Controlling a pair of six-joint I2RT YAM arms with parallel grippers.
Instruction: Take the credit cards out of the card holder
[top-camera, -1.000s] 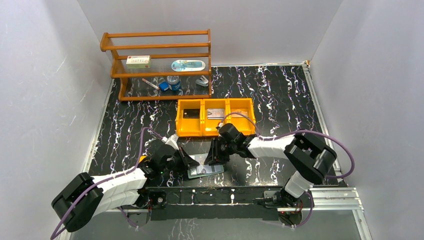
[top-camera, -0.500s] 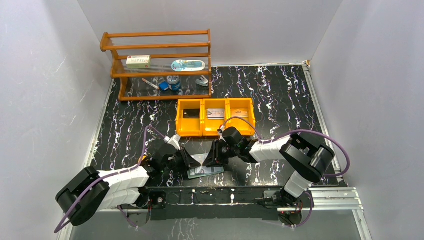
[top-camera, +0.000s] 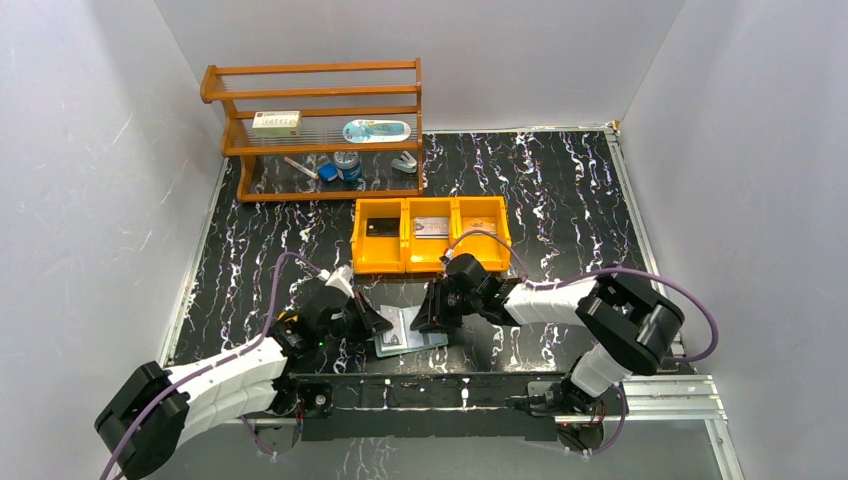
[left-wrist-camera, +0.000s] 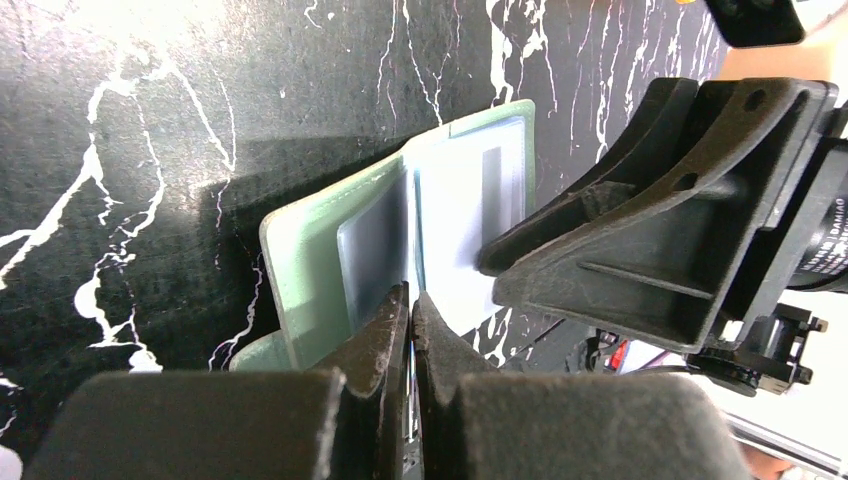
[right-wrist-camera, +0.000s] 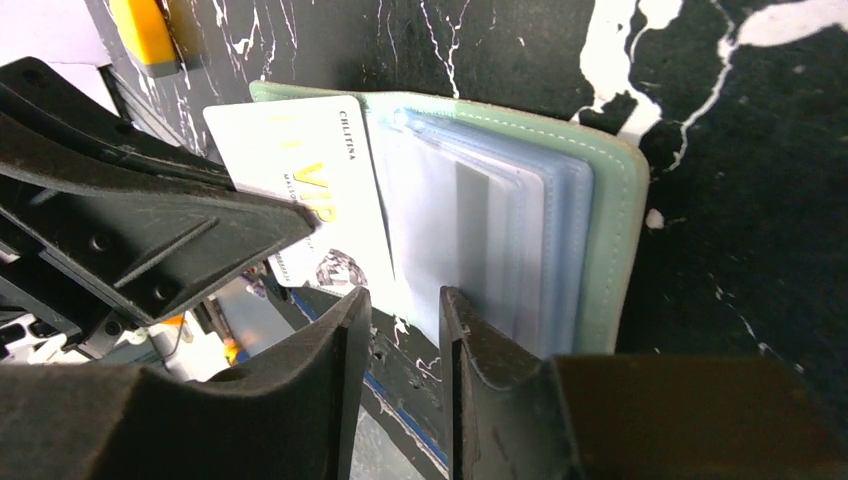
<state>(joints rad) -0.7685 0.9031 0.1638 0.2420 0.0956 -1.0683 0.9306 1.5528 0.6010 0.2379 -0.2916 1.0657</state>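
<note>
The muted-green card holder (top-camera: 410, 334) lies open near the table's front edge, between my two grippers. In the right wrist view its clear pockets (right-wrist-camera: 500, 230) fan out, and a pale credit card (right-wrist-camera: 300, 190) with gold "VIP" print sticks out of its left side. My left gripper (left-wrist-camera: 410, 300) is shut on a thin pale edge at the holder's (left-wrist-camera: 310, 270) fold, apparently that card. My right gripper (right-wrist-camera: 405, 300) is narrowly open over the holder's near edge, with nothing between its jaws. A black card (top-camera: 381, 227) and a silver-grey card (top-camera: 432, 227) lie in the orange tray (top-camera: 430, 262).
A wooden shelf (top-camera: 320, 130) stands at the back left and carries a white box with red print (top-camera: 276, 122) and small items. The metal rail (top-camera: 450, 385) runs along the table's front edge, just in front of the holder. My two grippers (top-camera: 378, 325) (top-camera: 432, 312) are close together.
My left arm's elbow has swung back and down to the left while its gripper stays at the holder. The holder's left panel now shows more. My right gripper has barely moved.
</note>
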